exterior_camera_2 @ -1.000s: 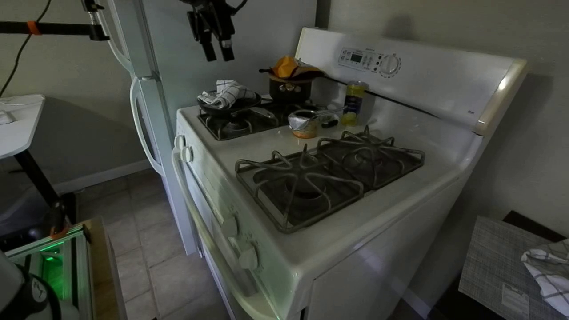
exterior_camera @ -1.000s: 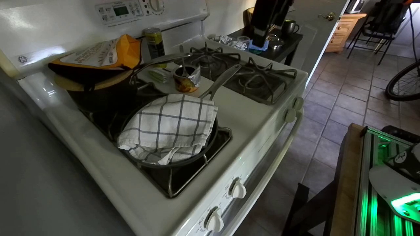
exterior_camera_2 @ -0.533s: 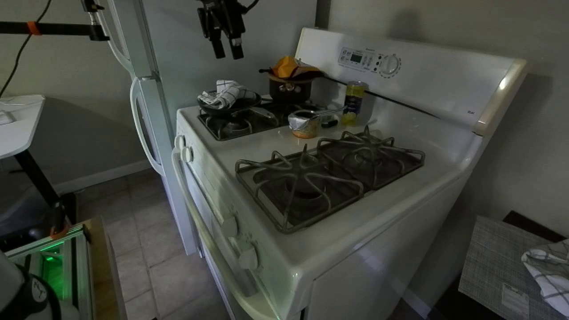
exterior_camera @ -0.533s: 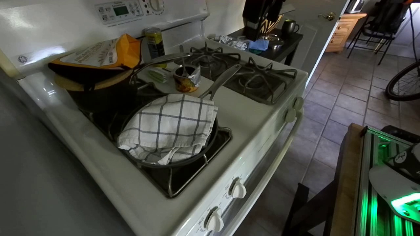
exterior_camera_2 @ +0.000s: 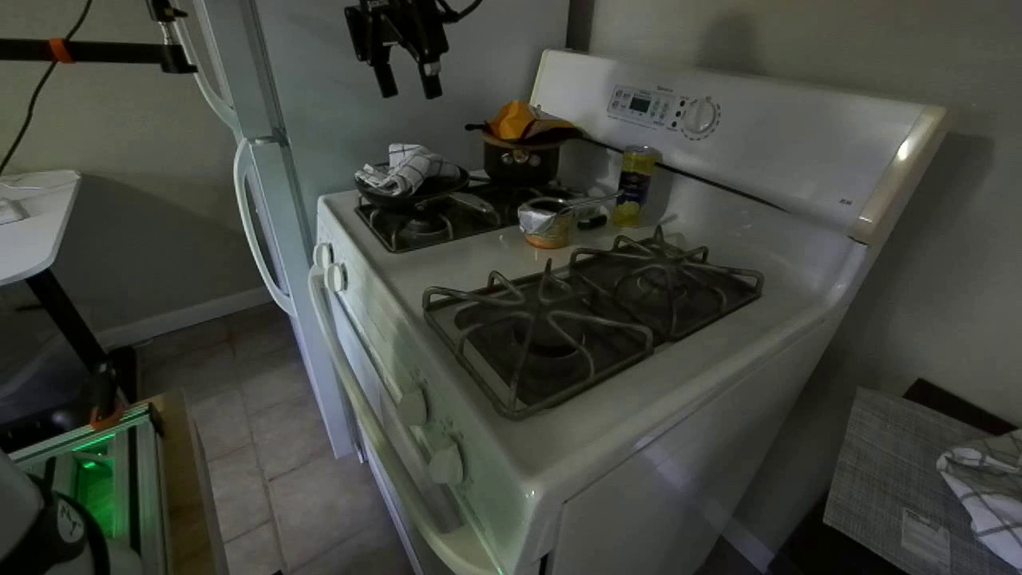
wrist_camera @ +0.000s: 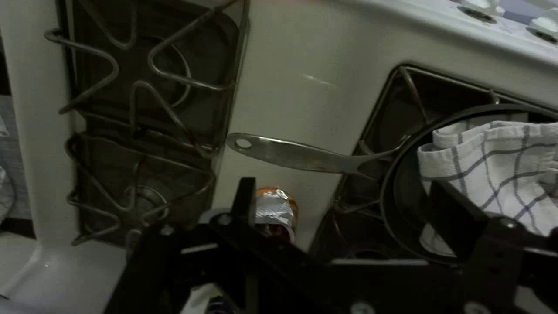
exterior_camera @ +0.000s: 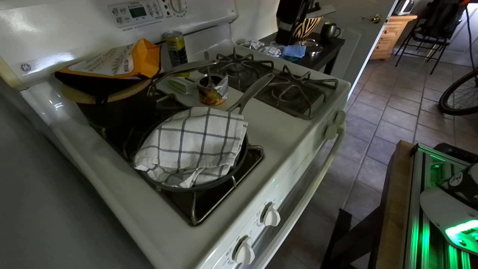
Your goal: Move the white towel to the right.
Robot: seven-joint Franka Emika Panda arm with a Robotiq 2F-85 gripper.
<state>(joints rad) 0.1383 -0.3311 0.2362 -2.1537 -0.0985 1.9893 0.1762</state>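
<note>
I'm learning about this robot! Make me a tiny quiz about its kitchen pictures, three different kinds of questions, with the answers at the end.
1. Fill in: The white towel on the stove lies in a ____.
2. True or false: The gripper is shut on the white towel.
3. Pick one: In an exterior view, which colour shows on the bag? A) pink B) orange C) green

Key:
1. frying pan
2. False; it hangs open, apart from the white towel.
3. B
</note>
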